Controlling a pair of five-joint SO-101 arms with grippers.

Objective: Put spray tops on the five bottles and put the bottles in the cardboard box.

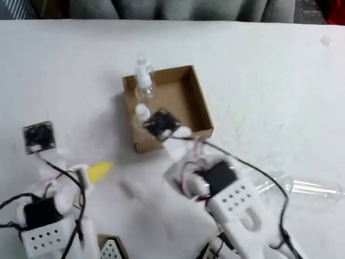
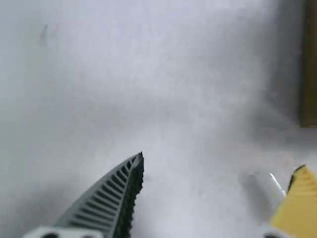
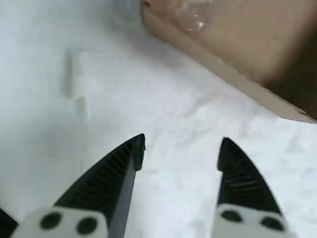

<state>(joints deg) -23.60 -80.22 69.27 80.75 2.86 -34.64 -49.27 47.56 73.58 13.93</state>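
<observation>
Right gripper point(image 3: 183, 144) gapes wide, empty, over the table point(image 1: 259, 65) just beside the cardboard box point(image 1: 202, 105); left gripper point(image 2: 219, 166) is likewise spread and empty; a blurred spray top point(image 3: 77, 82) lies between them, probably nearer the left, its length roughly along the right's reach.

Open table point(image 1: 259, 65) beyond the cardboard box point(image 1: 197, 102); three bottles point(image 1: 144, 81) crowd its left wall; right arm point(image 1: 232, 194) overhangs its near corner.

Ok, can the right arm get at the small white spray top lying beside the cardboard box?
Probably yes: the right gripper has its jaws open, and the small white plastic spray top lies on bare table ahead of them, clear of the brown cardboard box wall.
</observation>
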